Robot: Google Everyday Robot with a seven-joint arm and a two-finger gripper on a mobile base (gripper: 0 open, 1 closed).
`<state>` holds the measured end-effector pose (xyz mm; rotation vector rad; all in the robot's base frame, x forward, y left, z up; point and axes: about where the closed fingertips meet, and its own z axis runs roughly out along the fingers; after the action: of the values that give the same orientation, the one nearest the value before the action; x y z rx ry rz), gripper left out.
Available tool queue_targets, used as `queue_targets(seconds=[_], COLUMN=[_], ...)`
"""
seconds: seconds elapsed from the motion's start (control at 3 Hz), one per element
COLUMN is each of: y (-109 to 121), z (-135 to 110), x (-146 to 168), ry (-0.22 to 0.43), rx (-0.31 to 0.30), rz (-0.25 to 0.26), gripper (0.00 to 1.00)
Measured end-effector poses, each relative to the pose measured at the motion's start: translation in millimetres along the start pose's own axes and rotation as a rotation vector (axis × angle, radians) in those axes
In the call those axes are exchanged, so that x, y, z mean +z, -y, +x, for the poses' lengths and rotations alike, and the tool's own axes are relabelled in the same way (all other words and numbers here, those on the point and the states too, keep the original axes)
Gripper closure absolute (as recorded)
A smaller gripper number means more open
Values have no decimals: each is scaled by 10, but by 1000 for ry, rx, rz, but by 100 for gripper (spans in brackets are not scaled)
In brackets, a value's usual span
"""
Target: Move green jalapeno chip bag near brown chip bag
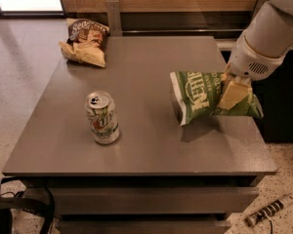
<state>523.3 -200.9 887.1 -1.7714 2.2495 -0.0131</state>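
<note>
The green jalapeno chip bag (200, 95) hangs in the air over the right part of the grey table (146, 57), its shadow on the tabletop below. My gripper (233, 92) comes down from the white arm at the upper right and is shut on the bag's right half, its tan fingers (230, 94) pressed on the foil. The brown chip bag (85, 42) with a tan lower part lies at the table's far left corner, well away from the green bag.
A green and white soda can (102, 117) stands upright on the left front part of the table. A wooden wall and rail run behind the table. A dark cabinet is at the right, tiled floor at the left.
</note>
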Motion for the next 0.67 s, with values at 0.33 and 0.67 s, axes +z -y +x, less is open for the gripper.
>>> queue_targets(seconds=[0.33, 0.67], y=[490, 984], z=[1, -80], x=[-238, -316], ry=[21, 124], rx=[22, 15], rz=[103, 194], gripper=[100, 100])
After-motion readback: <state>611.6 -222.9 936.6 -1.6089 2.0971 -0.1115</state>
